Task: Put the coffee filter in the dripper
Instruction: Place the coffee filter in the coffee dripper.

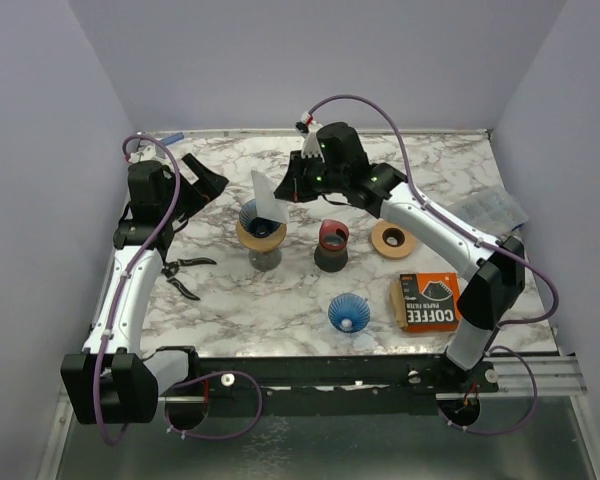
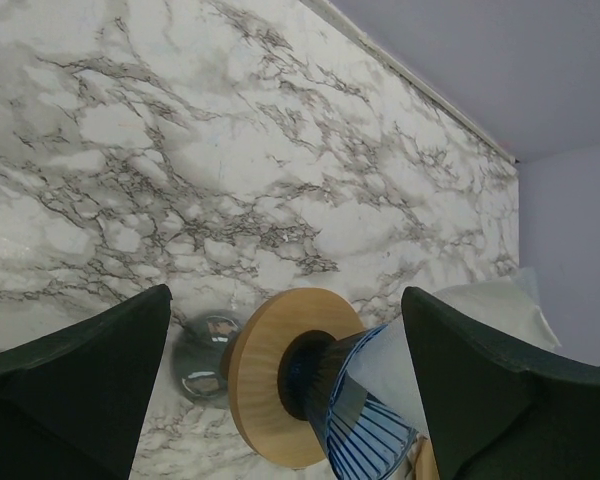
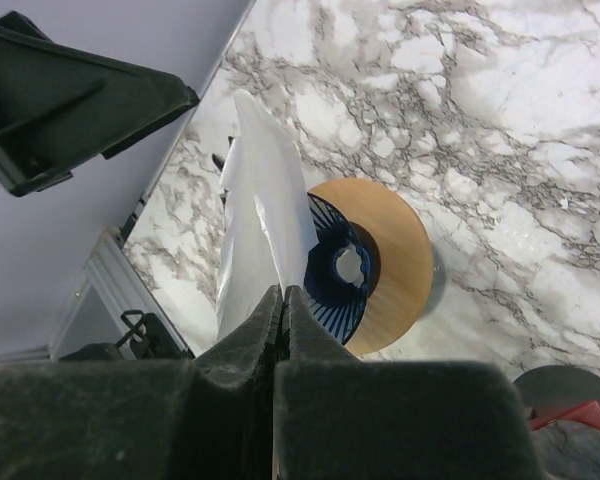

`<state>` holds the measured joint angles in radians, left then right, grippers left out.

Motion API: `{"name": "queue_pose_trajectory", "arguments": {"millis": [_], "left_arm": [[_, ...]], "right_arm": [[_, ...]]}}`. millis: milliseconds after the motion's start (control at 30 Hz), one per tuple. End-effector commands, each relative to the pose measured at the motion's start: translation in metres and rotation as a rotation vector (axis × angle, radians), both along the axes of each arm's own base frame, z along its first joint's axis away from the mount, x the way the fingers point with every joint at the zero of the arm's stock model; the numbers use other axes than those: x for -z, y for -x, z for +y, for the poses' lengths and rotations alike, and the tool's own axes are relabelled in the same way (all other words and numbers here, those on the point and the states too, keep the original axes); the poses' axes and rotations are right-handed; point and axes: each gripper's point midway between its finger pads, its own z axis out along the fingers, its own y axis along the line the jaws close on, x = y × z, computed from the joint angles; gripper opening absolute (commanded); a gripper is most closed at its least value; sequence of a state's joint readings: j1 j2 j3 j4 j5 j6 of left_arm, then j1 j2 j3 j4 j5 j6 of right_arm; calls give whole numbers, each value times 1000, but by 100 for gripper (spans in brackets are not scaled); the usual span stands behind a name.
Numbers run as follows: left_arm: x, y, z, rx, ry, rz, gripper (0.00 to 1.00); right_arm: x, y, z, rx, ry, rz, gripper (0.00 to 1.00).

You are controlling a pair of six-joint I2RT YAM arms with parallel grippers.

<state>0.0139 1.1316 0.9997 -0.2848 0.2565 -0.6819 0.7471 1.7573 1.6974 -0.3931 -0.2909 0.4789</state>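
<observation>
Above the blue dripper (image 1: 259, 218) we see the coffee filter (image 1: 268, 198) standing tilted, its lower edge at the dripper's rim and its upper part rising clear. We cannot tell how far it reaches inside the cone. The right gripper (image 1: 289, 191) has its fingers pressed together on the paper's edge. In the right wrist view the right gripper (image 3: 281, 296) pinches the coffee filter (image 3: 263, 195), which lies against the ribbed mouth of the blue dripper (image 3: 325, 268).

The dripper sits in a wooden collar (image 1: 261, 238) on top of a glass server (image 1: 265, 259), which stands on the marble table (image 1: 280, 305). To the left of the dripper the left gripper (image 1: 206, 183) hangs with its fingers spread wide and holding nothing. The left wrist view shows the left gripper (image 2: 285, 296) with the wooden collar (image 2: 263, 372) and the blue dripper (image 2: 352, 425) between its two fingers.

Right of the dripper stands a red dripper (image 1: 332, 236) on a dark base, and beyond it lies a loose wooden ring (image 1: 392, 239). Nearer the arm bases than the dripper, a second blue dripper (image 1: 349, 312) rests on the table, with an orange box (image 1: 428, 300) marked COFFEE just to its right.
</observation>
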Motion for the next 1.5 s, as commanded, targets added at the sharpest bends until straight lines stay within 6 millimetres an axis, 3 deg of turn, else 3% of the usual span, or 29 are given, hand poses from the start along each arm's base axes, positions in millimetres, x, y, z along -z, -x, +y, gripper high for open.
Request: {"name": "queue_pose_trajectory", "arguments": {"millis": [0,267,467,700,800,1167,1300,1467], "left_arm": [[-6,4,-7,34,41,-15,99],[-20,11,-19,92,88,-41,99],[-32,14,-25,125,98,-69,99],[-37,19,-28,128,114,-73,99],[-36,22,-26,108,101,-66,99],[-11,43,-54,100,-172,72,99],[-9,51,-54,78,-261,103,99],[-9,54,-37,-5,-329,130,99]], "right_arm": [[18,-2,2,41,110,-3,0],[26,2,18,59,193,-37,2],[23,5,22,78,142,-20,35],[23,5,21,90,138,-20,52],[24,6,20,85,138,-21,55],[29,7,23,67,147,-14,70],[29,7,23,68,150,-15,73],[33,7,22,71,157,-8,75]]}}
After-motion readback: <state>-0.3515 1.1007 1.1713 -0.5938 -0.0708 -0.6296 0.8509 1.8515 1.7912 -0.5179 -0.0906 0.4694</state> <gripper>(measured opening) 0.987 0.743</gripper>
